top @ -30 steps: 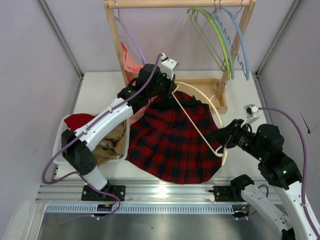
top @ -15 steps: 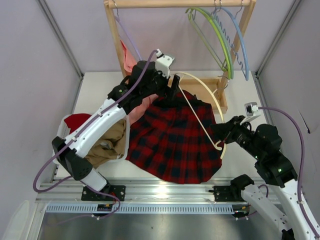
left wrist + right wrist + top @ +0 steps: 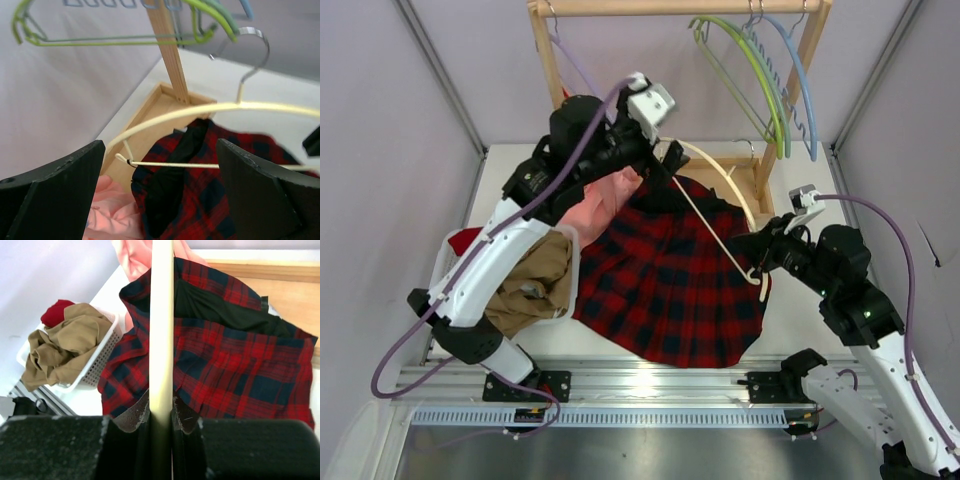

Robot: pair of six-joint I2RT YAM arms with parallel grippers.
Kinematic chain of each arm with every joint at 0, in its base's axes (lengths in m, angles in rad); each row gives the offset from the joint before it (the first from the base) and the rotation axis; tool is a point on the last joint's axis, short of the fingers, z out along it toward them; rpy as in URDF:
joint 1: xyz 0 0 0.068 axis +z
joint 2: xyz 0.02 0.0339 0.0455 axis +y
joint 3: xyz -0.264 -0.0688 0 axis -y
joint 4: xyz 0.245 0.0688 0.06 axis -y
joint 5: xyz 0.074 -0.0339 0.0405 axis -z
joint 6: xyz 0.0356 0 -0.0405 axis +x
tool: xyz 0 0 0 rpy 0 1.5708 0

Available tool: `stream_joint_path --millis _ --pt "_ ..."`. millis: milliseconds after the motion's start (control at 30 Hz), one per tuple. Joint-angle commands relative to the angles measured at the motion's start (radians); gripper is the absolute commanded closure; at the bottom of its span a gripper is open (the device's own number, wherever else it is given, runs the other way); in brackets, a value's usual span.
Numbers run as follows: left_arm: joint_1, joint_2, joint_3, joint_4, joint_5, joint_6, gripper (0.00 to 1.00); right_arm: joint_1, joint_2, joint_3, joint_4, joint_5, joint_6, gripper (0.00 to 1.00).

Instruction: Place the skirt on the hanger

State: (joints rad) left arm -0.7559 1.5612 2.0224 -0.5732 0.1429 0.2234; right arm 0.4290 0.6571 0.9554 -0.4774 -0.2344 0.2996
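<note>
Right gripper (image 3: 161,412) pinching near end of hanger (image 3: 161,315) above right edge of skirt (image 3: 670,285). Left gripper (image 3: 160,150) fingers spread wide at hanger's far end, gripping nothing. Skirt lies mid-table, far edge bunched under hanger, near wooden rack (image 3: 548,70). Pink garment (image 3: 605,205) just left, basket (image 3: 97,367) with tan cloth (image 3: 65,345) further left

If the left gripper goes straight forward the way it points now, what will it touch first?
Probably the hanger, whose thin bar crosses ahead of the open left gripper; the skirt lies just behind. Depth is unclear from the wrist view.
</note>
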Motion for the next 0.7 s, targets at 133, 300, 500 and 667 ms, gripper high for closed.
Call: stream_joint_path --millis 133,300,500,667 --pt "-0.016 0.028 -0.045 -0.057 0.081 0.404 0.00 0.001 -0.013 0.124 0.095 -0.042 -0.097 1.00" --pt "-0.016 0.062 -0.051 0.025 0.060 0.439 0.00 0.001 0.013 0.143 0.083 -0.118 -0.103 1.00" --pt "-0.016 0.112 -0.048 0.088 0.058 0.459 0.00 0.001 0.032 0.161 0.068 -0.164 -0.106 1.00" --pt "-0.017 0.140 -0.047 0.078 0.136 0.462 0.08 -0.001 0.029 0.169 0.043 -0.140 -0.134 1.00"
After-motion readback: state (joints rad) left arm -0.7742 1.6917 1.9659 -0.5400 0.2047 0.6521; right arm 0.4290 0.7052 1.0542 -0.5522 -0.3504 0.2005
